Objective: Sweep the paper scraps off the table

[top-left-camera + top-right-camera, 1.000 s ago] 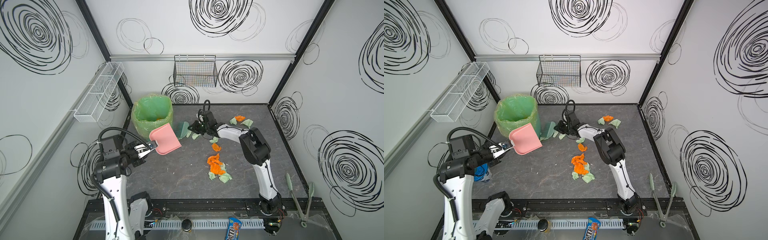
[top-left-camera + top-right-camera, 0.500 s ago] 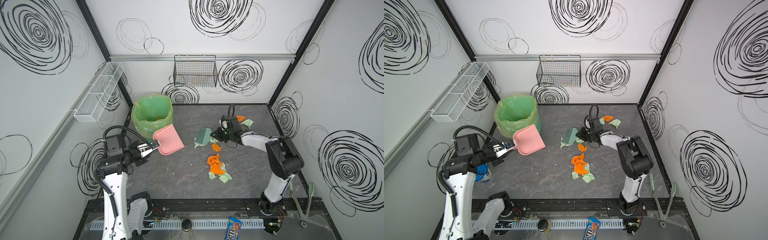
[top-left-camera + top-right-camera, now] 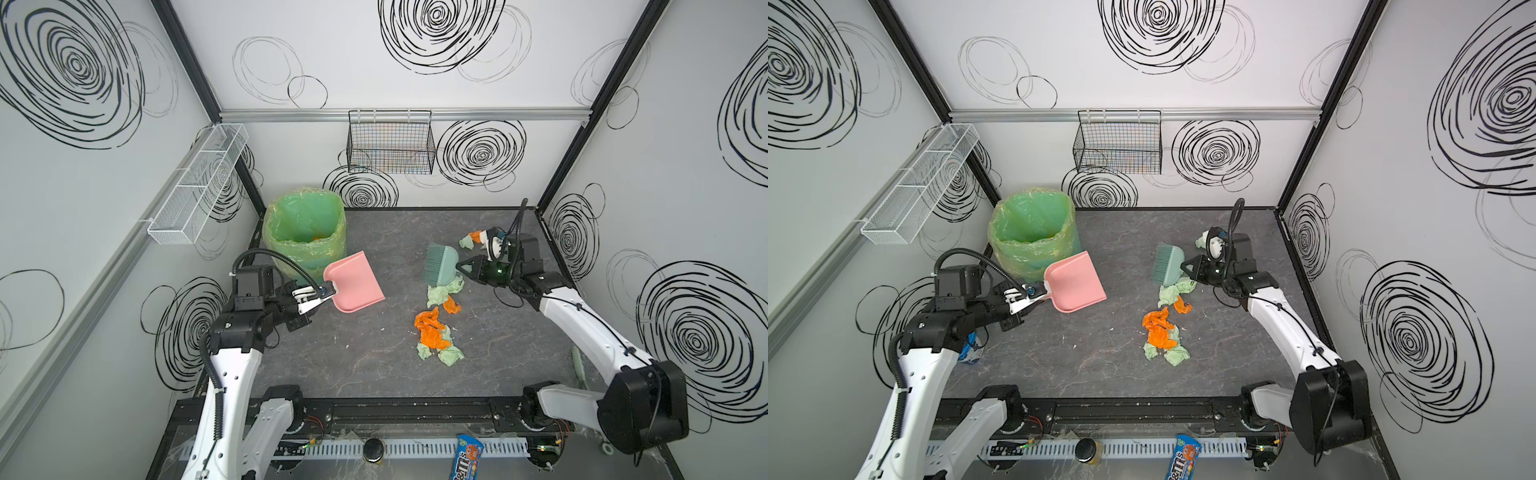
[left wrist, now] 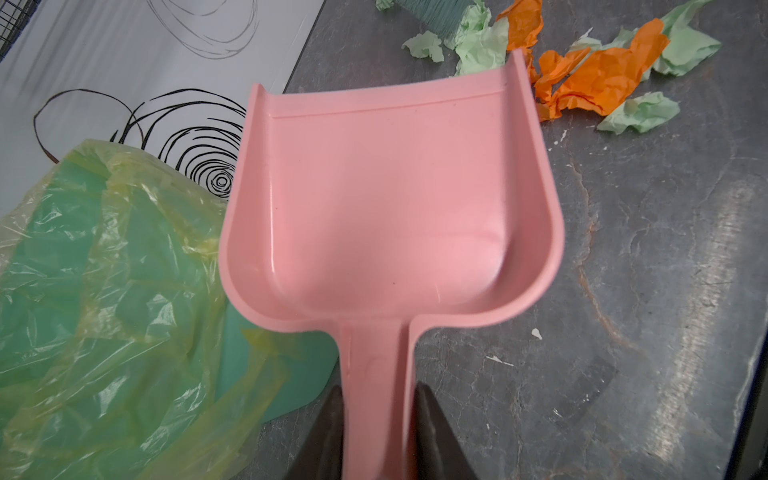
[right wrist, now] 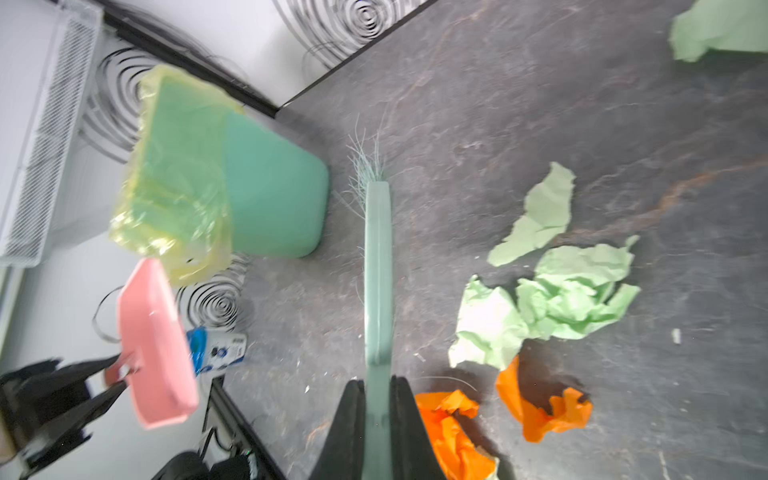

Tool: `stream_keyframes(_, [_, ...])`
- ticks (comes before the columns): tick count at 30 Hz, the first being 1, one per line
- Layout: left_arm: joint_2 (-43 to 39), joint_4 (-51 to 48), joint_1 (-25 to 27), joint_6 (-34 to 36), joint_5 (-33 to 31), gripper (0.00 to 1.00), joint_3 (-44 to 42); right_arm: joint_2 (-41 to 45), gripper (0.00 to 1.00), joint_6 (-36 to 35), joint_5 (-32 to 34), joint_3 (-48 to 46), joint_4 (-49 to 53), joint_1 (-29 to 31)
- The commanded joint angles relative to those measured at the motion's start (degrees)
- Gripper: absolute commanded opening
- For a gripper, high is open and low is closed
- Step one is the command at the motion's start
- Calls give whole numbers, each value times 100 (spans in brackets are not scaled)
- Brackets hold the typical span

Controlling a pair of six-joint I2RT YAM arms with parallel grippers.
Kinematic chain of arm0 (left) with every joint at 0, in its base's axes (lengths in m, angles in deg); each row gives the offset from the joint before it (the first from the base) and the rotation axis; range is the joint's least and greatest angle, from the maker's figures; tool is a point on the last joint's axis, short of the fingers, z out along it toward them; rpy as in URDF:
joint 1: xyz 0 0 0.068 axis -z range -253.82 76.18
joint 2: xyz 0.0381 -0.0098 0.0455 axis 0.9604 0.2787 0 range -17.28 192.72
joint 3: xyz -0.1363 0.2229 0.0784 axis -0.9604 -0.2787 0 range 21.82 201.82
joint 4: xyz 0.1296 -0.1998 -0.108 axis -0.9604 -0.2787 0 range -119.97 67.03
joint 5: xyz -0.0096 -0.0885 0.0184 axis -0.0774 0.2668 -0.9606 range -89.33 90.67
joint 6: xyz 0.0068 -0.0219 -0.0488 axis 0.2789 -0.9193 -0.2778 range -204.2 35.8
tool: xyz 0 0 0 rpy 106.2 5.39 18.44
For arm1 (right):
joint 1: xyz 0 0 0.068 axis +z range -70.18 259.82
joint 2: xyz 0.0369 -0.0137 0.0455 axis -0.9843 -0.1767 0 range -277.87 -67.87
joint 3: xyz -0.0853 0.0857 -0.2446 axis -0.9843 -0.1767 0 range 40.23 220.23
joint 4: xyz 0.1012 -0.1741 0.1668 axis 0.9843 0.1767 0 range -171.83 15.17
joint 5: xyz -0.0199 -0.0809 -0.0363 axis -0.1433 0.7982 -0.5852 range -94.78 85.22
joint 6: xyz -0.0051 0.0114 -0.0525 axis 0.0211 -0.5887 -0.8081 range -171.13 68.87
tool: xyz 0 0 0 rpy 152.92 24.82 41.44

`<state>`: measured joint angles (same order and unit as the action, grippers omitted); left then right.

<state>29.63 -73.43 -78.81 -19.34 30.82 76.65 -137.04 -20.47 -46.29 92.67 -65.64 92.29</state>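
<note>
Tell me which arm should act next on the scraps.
Right, probably. The right gripper is shut on the brush, close by the green paper scraps. The left gripper holds the empty dustpan near the bin, apart from the scraps; it can only catch.

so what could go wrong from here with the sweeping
1. The dustpan sits by the bin, well apart from the paper scraps; a brush stroke now would likely scatter them over the table.
2. Scraps toward the back right corner, beyond the brush, may get missed.
</note>
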Motion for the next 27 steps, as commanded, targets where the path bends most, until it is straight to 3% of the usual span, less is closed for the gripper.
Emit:
stream_keyframes(1, [-42, 264, 42, -203, -65, 0, -64, 307, 0, -816, -686, 106, 1108, 201])
stream_keyframes(5, [-77, 347, 42, -175, -124, 0, -180, 873, 0, -1347, -563, -303, 2046, 672])
stream_keyframes(13, [98, 505, 199, -428, -26, 0, -192, 1904, 0, -1237, -572, -1073, 2301, 1542])
stream_keyframes(21, [7, 592, 403, -512, -261, 0, -278, 1788, 0, -1438, -223, -1243, 2697, 2003])
stream_keyframes(27, [-27, 633, 404, -498, -294, 0, -391, 1175, 0, -1378, 977, -900, 3041, 2519])
